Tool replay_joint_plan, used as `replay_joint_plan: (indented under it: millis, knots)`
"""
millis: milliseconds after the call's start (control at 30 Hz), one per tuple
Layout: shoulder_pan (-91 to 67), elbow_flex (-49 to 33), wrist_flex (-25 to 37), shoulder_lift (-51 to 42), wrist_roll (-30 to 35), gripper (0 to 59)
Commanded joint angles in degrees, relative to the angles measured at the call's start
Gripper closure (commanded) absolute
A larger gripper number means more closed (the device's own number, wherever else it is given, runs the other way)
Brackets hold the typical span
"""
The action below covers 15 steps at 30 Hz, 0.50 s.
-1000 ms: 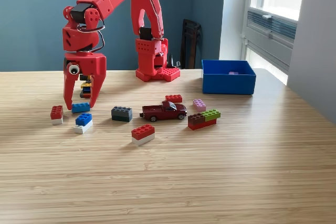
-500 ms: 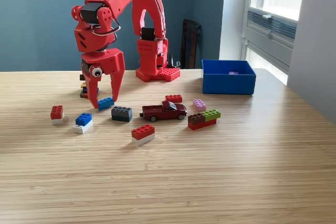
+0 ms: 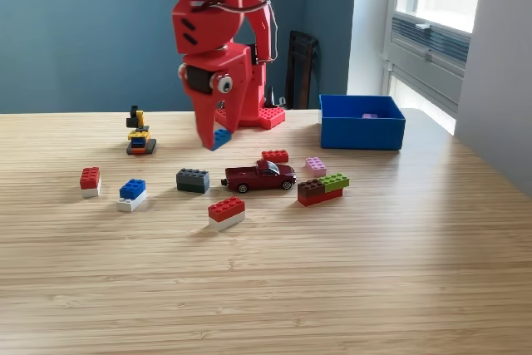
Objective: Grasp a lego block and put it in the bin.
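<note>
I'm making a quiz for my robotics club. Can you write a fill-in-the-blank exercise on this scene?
1. The gripper holds a small ____ brick above the table.
2. The toy car is dark ____.
3. The bin stands toward the exterior view's ____.
4. The brick beside the car's rear is ____.

Missing words: blue; red; right; grey

With the toy truck [image 3: 260, 176] sitting at table centre in the exterior view, the bin [image 3: 362, 132] is standing at two o'clock, the gripper [image 3: 213, 140] is hanging at eleven holding a brick [image 3: 220, 138], and loose bricks [image 3: 131, 194] are lying at nine.
</note>
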Motion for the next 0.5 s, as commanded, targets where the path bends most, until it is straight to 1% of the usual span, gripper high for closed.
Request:
replay_joint_plan:
  millis: [33,300,500]
  knots:
    - [-12.7,-4.7,3.1,2.1,1.6,58.5]
    - [-31.4,-7.4,5.8,2.1,3.8,58.5]
    - [-40.7,-7.7,6.6,2.0,2.0,58.5]
